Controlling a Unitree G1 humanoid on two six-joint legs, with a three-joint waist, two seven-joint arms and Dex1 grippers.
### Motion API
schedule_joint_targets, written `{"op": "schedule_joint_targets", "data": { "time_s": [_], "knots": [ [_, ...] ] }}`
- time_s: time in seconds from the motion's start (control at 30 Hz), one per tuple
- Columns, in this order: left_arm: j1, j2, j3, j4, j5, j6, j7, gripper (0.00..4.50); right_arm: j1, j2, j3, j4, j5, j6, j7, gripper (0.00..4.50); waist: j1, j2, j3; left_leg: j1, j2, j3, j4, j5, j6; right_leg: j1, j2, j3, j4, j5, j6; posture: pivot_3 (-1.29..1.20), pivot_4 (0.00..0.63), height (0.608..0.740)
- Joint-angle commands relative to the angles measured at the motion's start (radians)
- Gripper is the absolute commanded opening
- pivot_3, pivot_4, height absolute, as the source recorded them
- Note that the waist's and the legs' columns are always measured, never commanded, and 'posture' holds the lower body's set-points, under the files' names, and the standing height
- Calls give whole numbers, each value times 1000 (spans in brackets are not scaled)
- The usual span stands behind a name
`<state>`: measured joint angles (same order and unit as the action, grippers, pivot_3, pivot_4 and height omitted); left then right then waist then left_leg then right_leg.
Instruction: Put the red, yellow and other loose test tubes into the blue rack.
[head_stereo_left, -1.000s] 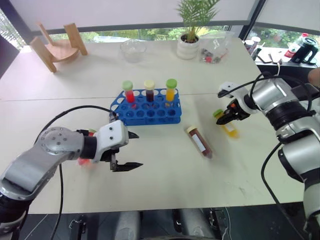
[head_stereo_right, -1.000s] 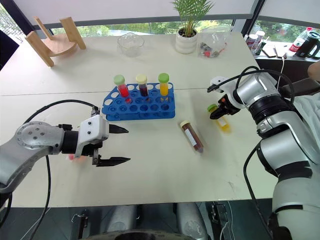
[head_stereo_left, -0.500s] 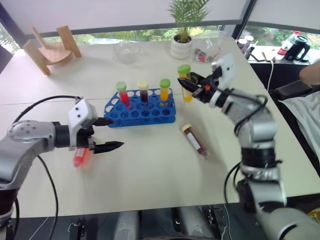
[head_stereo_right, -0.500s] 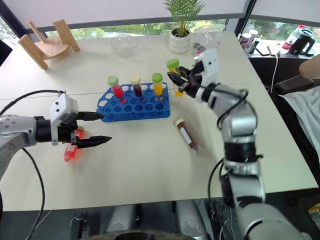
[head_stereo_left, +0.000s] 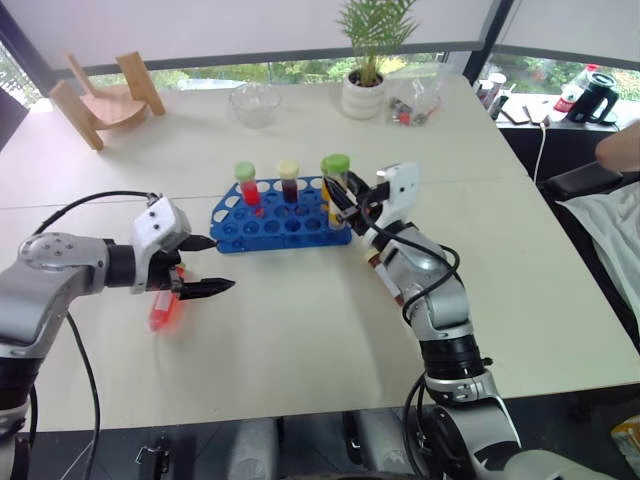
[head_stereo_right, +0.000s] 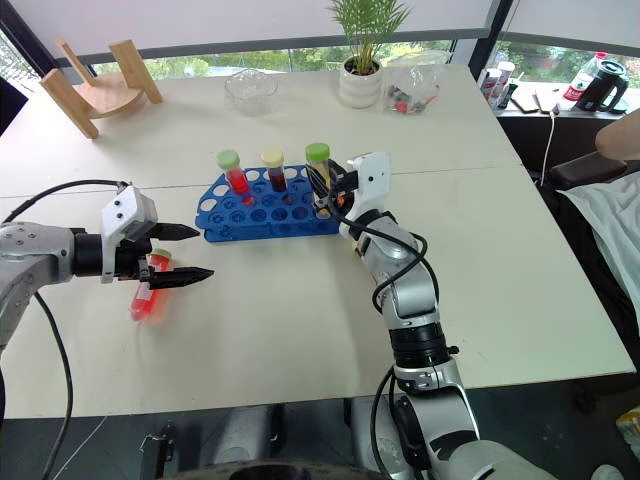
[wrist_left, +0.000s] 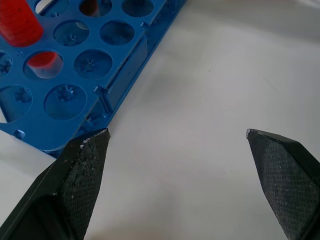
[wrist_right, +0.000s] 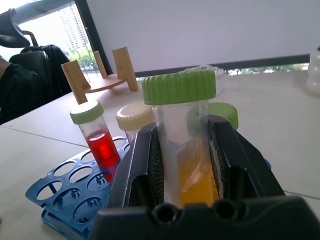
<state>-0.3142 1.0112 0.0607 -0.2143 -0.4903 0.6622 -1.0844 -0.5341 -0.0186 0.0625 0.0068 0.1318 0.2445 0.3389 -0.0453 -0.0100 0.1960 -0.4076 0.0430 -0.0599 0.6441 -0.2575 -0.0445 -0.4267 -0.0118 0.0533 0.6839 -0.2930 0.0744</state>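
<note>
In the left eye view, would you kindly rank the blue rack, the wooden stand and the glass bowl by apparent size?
1. blue rack
2. wooden stand, though it stands farther from the camera, so the ranking is unsure
3. glass bowl, smallest

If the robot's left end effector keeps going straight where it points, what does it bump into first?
Probably the bright blue plastic tube rack. The open left end effector aims at bare white table beside the rack's near corner, so it may only brush that corner or miss; depth is hard to judge.
</note>
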Motion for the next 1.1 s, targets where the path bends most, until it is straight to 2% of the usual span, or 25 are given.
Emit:
{"op": "schedule_joint_targets", "data": {
  "time_s": [0.03,0.33,0.5,0.53,0.57,0.7,0.73,0.9,0.97,1.1],
  "knots": [
    [-1,5,22,-8,6,-13,-1,4500,-18,2,13,26,-16,-64,-8,821,0,0,0,0,0,0,0,0,0,0,0,0,0,0,0,0,150,740],
    [14,-13,27,-19,9,-15,23,4500,-22,-4,35,130,-57,-180,-18,821,0,0,0,0,0,0,1,0,0,0,0,0,1,0,0,0,150,740],
    [21,-16,31,-23,7,-16,26,4500,5,-6,52,101,-63,-189,-13,821,0,0,0,0,0,0,1,0,0,0,0,0,1,0,0,0,150,740],
    [23,-16,32,-22,7,-17,26,4500,12,-8,54,89,-62,-186,-12,1853,0,0,0,0,0,0,1,0,0,0,0,0,1,0,0,0,150,740],
    [22,-18,31,-19,9,-20,25,4500,20,-11,55,77,-63,-182,-13,2213,0,0,0,0,0,0,1,0,0,0,0,0,1,0,0,0,150,740],
    [-1,-33,25,-20,0,-20,24,4500,54,-39,55,-22,-58,-125,-4,4235,2,0,0,0,0,0,1,0,0,0,0,0,1,0,0,0,150,740],
    [-7,-37,26,-22,-5,-18,23,4500,61,-48,53,-51,-55,-106,-1,4419,2,0,0,0,0,0,1,0,0,0,0,0,1,0,0,0,150,740],
    [-25,-11,19,-88,-24,-9,-20,4500,71,-222,-16,-341,45,195,93,4419,4,0,0,0,0,0,2,0,0,1,0,0,1,0,0,0,150,740],
    [-17,5,4,-134,-22,-13,-41,4500,61,-326,-32,-418,98,383,145,4419,4,0,0,0,0,0,2,0,0,1,0,0,1,0,0,0,150,740],
    [-29,6,-50,-223,-10,-16,-52,4500,-3,-617,8,-491,204,797,298,4419,3,0,0,0,0,0,1,0,1,1,0,0,0,0,-1,0,150,740]
  ]
}}
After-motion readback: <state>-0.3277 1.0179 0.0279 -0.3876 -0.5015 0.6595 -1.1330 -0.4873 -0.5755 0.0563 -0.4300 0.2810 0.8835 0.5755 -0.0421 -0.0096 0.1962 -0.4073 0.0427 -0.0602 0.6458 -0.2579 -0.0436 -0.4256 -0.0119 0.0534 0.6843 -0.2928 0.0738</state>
